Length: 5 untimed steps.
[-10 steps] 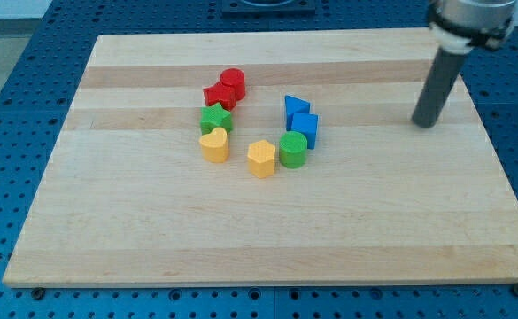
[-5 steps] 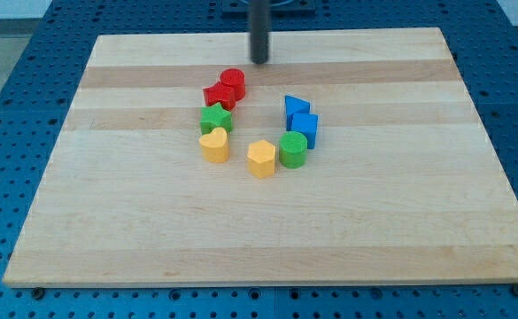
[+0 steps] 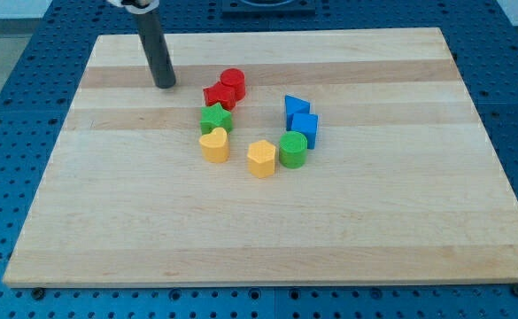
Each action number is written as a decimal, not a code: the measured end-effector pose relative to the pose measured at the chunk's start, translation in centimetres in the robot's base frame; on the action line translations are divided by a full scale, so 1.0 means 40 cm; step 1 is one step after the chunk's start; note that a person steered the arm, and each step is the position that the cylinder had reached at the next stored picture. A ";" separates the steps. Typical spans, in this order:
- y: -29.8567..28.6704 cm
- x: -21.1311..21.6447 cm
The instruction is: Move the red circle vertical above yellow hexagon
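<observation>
My tip [image 3: 166,85] on bare board, touching no block, left of red circle [image 3: 233,81], red circle touching red star [image 3: 216,95], well up-left of yellow hexagon [image 3: 261,159], green star [image 3: 214,118] and yellow heart [image 3: 213,144] nearer, green cylinder [image 3: 293,150] beside hexagon, two blue blocks [image 3: 299,117] right.

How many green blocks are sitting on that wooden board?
2. A green star sits left in the cluster, just above the yellow heart; a green cylinder sits right, beside the yellow hexagon. None looks hidden.

Probably a lab: wooden board [image 3: 347,221] on a blue perforated bench [image 3: 11,97].
</observation>
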State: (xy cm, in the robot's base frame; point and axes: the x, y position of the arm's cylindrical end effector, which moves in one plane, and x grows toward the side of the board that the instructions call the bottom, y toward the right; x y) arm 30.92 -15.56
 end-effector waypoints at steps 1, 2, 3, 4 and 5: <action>0.050 -0.019; 0.110 -0.020; 0.178 -0.020; 0.239 -0.020; 0.283 -0.020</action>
